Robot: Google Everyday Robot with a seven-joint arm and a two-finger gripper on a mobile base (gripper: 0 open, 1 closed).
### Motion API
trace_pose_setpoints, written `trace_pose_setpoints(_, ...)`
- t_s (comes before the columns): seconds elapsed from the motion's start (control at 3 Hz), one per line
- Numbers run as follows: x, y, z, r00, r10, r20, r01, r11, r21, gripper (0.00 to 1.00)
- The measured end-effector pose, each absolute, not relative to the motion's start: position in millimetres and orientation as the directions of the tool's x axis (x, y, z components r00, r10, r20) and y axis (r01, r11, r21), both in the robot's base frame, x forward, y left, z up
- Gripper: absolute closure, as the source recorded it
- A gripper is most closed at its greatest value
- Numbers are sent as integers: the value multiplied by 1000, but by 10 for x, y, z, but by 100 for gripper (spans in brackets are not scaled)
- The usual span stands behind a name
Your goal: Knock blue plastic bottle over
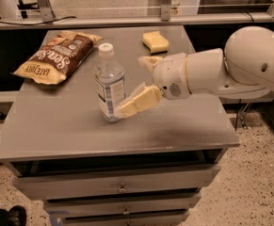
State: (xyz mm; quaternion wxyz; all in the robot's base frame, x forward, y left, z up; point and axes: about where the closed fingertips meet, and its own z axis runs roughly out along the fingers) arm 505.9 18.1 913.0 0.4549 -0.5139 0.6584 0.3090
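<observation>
The blue plastic bottle (109, 84), clear with a white cap and a white-and-blue label, stands upright near the middle of the grey table (174, 131). My gripper (130, 85) reaches in from the right and is open. Its lower cream finger (139, 101) is in front of the bottle's lower right side. Its upper finger (148, 61) is behind and to the right of the bottle, apart from it. The gripper holds nothing.
A brown chip bag (56, 56) lies at the table's back left. A yellow sponge (156, 41) lies at the back, right of centre. Drawers (122, 187) are under the tabletop. A light grey rail runs behind the table.
</observation>
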Motion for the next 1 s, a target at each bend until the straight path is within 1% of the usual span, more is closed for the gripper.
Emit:
trace_pose_setpoints(0.33, 5101, 443, 9115, -52, -311, -949, -963, 267, -35, 0)
trace_pose_setpoints(0.67, 5099, 613, 9089, -50, -256, -965, -966, 257, -18, 19)
trace_pose_setpoints(1.0, 5099, 641, 9058, -53, -233, -971, -966, 257, -9, 41)
